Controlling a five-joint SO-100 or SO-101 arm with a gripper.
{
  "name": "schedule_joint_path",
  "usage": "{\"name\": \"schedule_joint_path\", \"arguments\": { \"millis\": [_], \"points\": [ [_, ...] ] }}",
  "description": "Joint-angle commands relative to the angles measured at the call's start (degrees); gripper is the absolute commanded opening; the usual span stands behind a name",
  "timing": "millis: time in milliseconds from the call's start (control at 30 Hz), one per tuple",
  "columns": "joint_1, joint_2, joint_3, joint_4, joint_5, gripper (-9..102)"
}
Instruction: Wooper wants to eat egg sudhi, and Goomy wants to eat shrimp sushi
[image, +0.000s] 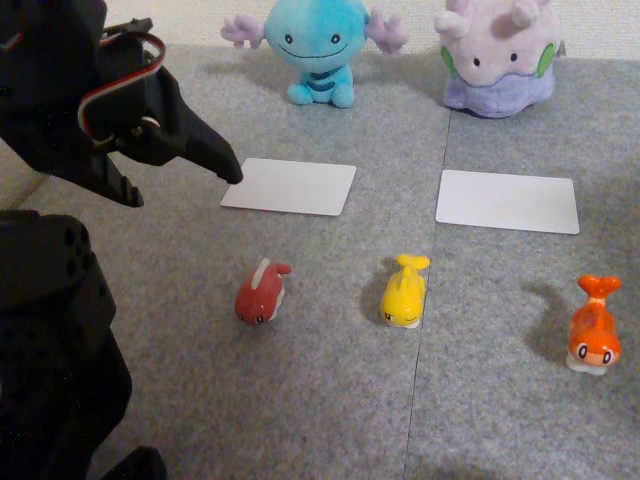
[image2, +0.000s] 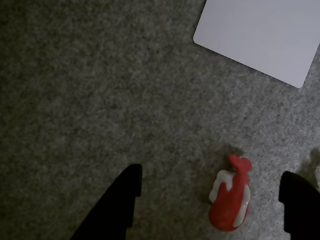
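Observation:
Wooper (image: 315, 45) sits at the back left and Goomy (image: 500, 55) at the back right. On the grey carpet lie the yellow egg sushi fish (image: 405, 290) in the middle and the orange shrimp sushi fish (image: 594, 325) at the right. My black gripper (image: 185, 178) hangs at the left, above the carpet beside the left white card (image: 290, 186). In the wrist view the gripper (image2: 212, 174) is open and holds nothing. A dark red fish (image2: 230, 200) lies on the carpet below the gap, nearer the right finger (image2: 299, 205).
A second white card (image: 508, 200) lies in front of Goomy. The dark red fish (image: 262, 293) lies left of the yellow one. The arm's black base (image: 50, 340) takes up the lower left. A seam in the carpet (image: 425, 300) runs front to back.

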Motion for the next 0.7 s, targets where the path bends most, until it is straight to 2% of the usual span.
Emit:
{"name": "schedule_joint_path", "arguments": {
  "millis": [0, 567, 667],
  "points": [
    [0.6, 4.8, 2.4, -8.0, 5.4, 32],
    [0.8, 4.0, 1.5, -7.8, 5.3, 32],
    [5.2, 4.0, 1.4, -8.2, 4.4, 32]
  ]
}}
